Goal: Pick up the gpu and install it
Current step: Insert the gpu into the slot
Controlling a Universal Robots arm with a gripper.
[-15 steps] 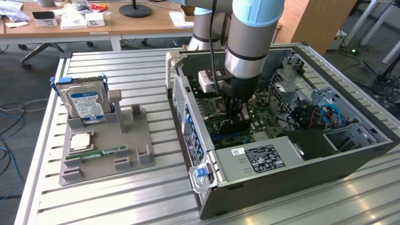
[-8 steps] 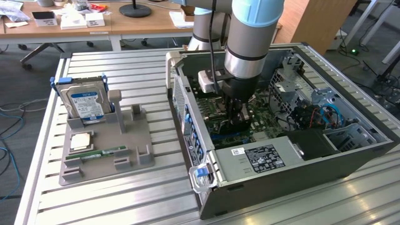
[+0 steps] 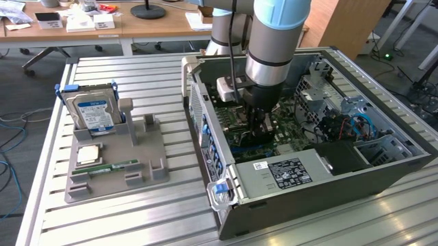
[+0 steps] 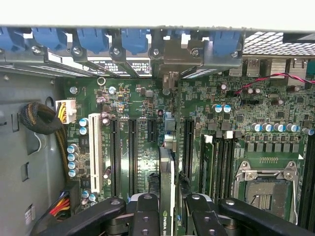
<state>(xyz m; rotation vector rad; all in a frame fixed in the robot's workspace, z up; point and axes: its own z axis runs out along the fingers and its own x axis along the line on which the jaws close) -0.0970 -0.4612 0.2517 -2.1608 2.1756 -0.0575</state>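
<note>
While the gripper (image 4: 168, 209) clamps it, the gpu (image 4: 166, 182) shows "NVIDIA".

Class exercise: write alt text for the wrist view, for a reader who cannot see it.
A black two-fingered gripper holds a thin green graphics card edge-on above a green motherboard inside an open computer case, lined up with the long black expansion slots. Blue retention clips line the case edge; an empty silver processor socket sits to one side.

Thing: the gpu (image 4: 166, 179), a thin card seen edge-on.
Pose: upright on its long edge, between two black fingers.
Place: inside the open computer case, over the green motherboard, among its long black slots.
</note>
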